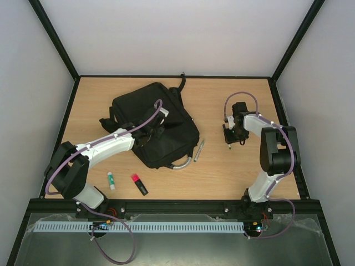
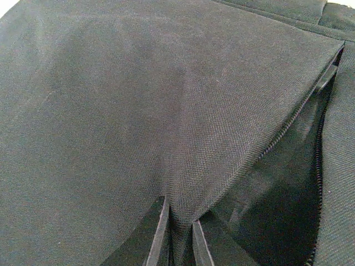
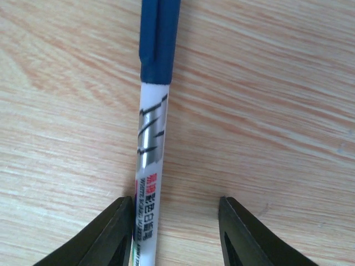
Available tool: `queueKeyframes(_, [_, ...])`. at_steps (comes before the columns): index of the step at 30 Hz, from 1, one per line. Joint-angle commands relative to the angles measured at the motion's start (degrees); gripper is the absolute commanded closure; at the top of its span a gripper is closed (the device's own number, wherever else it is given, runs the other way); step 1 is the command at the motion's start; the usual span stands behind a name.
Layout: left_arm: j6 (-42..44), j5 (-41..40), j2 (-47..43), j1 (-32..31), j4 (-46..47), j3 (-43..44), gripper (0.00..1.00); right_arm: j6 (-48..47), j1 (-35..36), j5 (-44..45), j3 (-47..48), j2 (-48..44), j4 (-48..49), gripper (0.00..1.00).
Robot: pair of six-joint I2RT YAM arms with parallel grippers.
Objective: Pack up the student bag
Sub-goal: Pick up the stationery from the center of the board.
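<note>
Pale wood tabletop (image 1: 222,174), walled in white on three sides, as I see it from the remote station. The student bag (image 1: 166,119) lies slumped flat on the left-centre of the table, black, with its grey curved handle (image 1: 181,164) turned toward the arm bases.

My left gripper (image 1: 157,131) reaches over the bag. In the wrist view its fingers (image 2: 155,238) are pressed together on a raised fold of the bag's black fabric. An unzipped opening edged by zipper teeth (image 2: 319,160) lies just to the right of that fold.

My right gripper (image 1: 233,137) points down at bare wood, well apart from the bag. Its fingers (image 3: 111,233) are spread around a white marker (image 3: 151,166) with a blue cap. The marker lies on the table, touching one finger and clear of the other.

Near the left arm's base lie a black highlighter (image 1: 139,184) with a red cap and a small white glue stick (image 1: 111,179). A thin silver pen (image 1: 198,150) lies just beside the bag's handle.
</note>
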Motion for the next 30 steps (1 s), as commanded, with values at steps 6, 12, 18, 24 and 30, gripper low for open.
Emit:
queueKeyframes(6, [-0.6, 0.8, -1.8, -1.2, -1.4, 1.7, 0.91, 0.5, -0.2, -3.6, -0.9, -1.3, -6.9, 0.63])
queueKeyframes(12, [-0.7, 0.7, -1.5, -1.3, -1.6, 1.8, 0.91, 1.1, -0.2, -2.7, -1.9, -2.1, -8.0, 0.69])
queueKeyframes(18, [-0.7, 0.5, -1.6, -1.3, -1.8, 1.9, 0.91, 0.3, -0.5, -3.4, -3.1, -2.0, -8.4, 0.83])
queueKeyframes(24, [-0.7, 0.3, -1.5, -1.4, -2.0, 1.8, 0.91, 0.3, -1.1, -5.5, -2.8, -3.3, -8.7, 0.98])
queueKeyframes(30, [-0.8, 0.3, -1.0, -1.5, -2.2, 2.2, 0.91, 1.5, -1.1, -18.0, 2.1, -8.9, -11.7, 0.99])
